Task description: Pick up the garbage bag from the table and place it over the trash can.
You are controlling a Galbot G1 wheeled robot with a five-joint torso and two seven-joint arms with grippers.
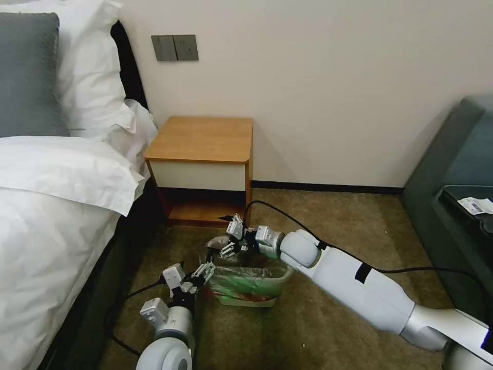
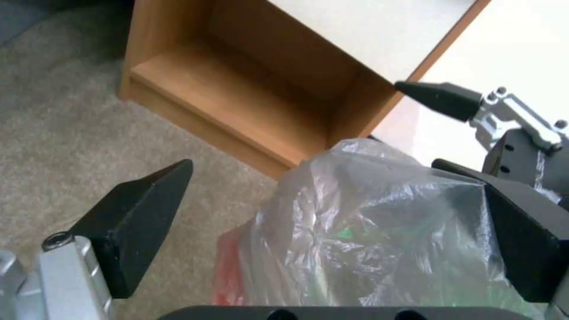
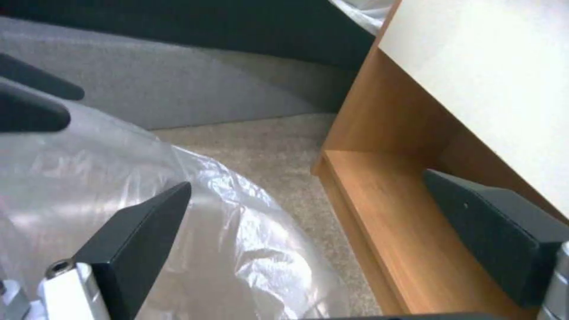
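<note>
The garbage bag [image 1: 255, 275], translucent grey plastic, lies draped over the light-green trash can [image 1: 242, 301] on the carpet in front of the table [image 1: 201, 139]. Its red band shows low on the near side [image 2: 227, 266]. My left gripper [image 1: 204, 271] is at the can's near-left corner, open, its fingers [image 2: 139, 218] spread on either side of the bag [image 2: 367, 231]. My right gripper [image 1: 232, 240] hovers at the can's far rim beside the table's lower shelf [image 3: 379, 213], open, one finger [image 3: 139, 242] over the plastic [image 3: 106, 195]. The table top is bare.
A bed with white linen [image 1: 56, 205] runs along the left, and a dark sofa [image 1: 452, 174] stands at the right. Black cables [image 1: 287, 216] trail over the carpet behind the right arm. Open carpet [image 1: 308, 329] lies in front of the can.
</note>
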